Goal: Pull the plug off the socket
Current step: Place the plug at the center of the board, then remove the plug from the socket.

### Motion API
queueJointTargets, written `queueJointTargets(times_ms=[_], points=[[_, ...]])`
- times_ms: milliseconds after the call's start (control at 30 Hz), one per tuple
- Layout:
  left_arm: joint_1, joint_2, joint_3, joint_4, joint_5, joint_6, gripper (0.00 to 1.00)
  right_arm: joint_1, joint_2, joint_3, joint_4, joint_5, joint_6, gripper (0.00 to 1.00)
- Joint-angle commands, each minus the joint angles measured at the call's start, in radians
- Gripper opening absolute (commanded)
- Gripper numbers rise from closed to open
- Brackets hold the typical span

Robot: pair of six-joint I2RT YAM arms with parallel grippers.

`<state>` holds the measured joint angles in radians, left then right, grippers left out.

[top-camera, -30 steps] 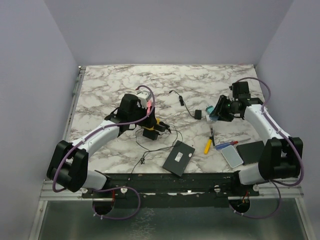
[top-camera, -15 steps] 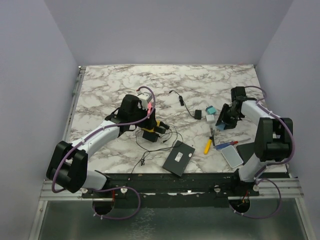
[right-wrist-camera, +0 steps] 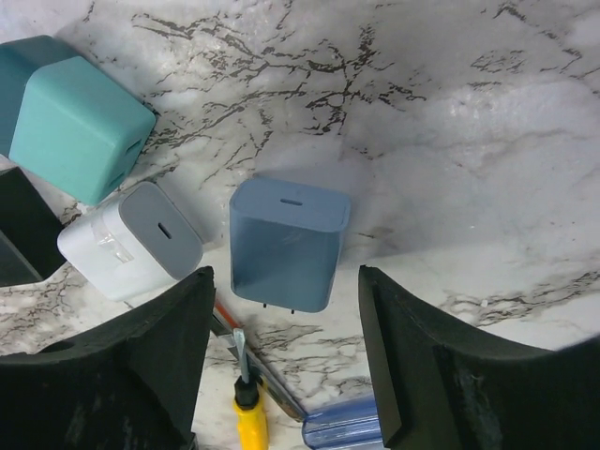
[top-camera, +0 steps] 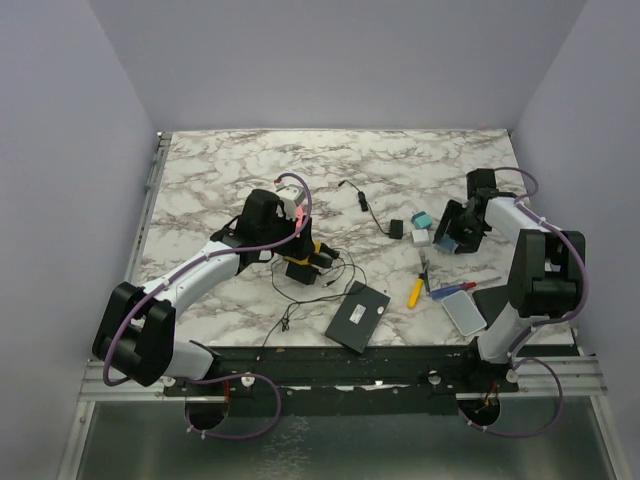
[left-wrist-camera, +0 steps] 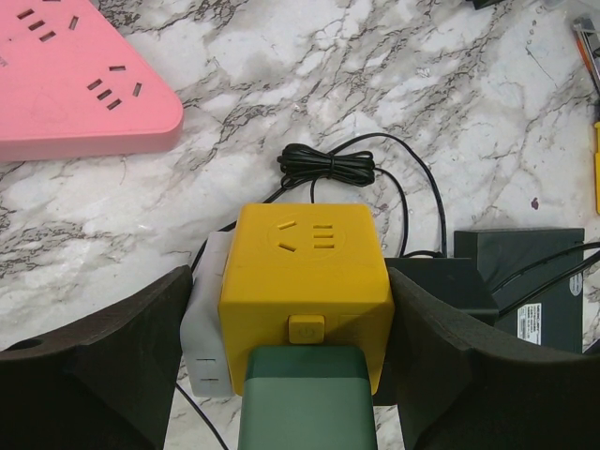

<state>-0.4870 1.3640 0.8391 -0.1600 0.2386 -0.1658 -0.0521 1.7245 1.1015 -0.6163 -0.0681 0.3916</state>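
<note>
Gripping the yellow socket cube (left-wrist-camera: 305, 277) with the left fingers (left-wrist-camera: 103, 375), one pad pressed to the grey plug (left-wrist-camera: 204, 319) on its side, the other at the opposite face beside a black plug (left-wrist-camera: 441, 281); a dark green plug (left-wrist-camera: 305, 398) seated in the near face. Parted and grasping nothing with the right fingers (right-wrist-camera: 122, 366), straddling a blue-grey charger (right-wrist-camera: 286, 246) that lies loose on the table (top-camera: 400, 160), touching neither side of it. Judged a bracing step: pin the cube down firmly, bring the right fingers across, take the chosen plug squarely by its flat sides, and pull straight along the prongs, never with a twist. Mind the black cord (left-wrist-camera: 328, 161) bundled just behind the cube. Beware the glossy marble top, probably slippery under a sideways tug. Close by: a teal cube (right-wrist-camera: 75, 117), a white charger (right-wrist-camera: 131, 239), a pink power strip (left-wrist-camera: 75, 80). Hemmed in by plain lilac walls (top-camera: 320, 60) on three sides.
</note>
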Motion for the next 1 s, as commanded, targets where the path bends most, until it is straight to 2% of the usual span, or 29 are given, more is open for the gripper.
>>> queueJointTargets(times_ms=[0,200,367,500,667,767,800,967], points=[[-0.008,-0.034,0.041,0.040,0.013,-0.014,0.00,-0.002,0.003,0.027,0.026,0.026,-0.004,0.68],[-0.009,-0.039,0.041,0.039,0.010,-0.017,0.00,-0.003,-0.084,0.014,0.045,0.051,0.010,0.70],[-0.006,-0.059,0.039,0.056,0.007,-0.026,0.00,-0.003,-0.238,-0.036,0.112,0.012,0.008,0.69],[0.020,-0.070,0.037,0.067,0.015,-0.033,0.00,-0.003,-0.358,-0.096,0.189,-0.145,-0.037,0.67],[0.049,-0.052,0.037,0.085,0.075,-0.049,0.00,0.012,-0.454,-0.146,0.272,-0.420,-0.079,0.66],[0.051,-0.029,0.042,0.090,0.116,-0.051,0.00,0.049,-0.495,-0.167,0.318,-0.534,-0.080,0.67],[0.050,-0.022,0.045,0.090,0.129,-0.051,0.00,0.094,-0.509,-0.171,0.332,-0.557,-0.080,0.67],[0.050,-0.009,0.045,0.095,0.154,-0.049,0.00,0.276,-0.576,-0.229,0.465,-0.504,-0.007,0.69]])
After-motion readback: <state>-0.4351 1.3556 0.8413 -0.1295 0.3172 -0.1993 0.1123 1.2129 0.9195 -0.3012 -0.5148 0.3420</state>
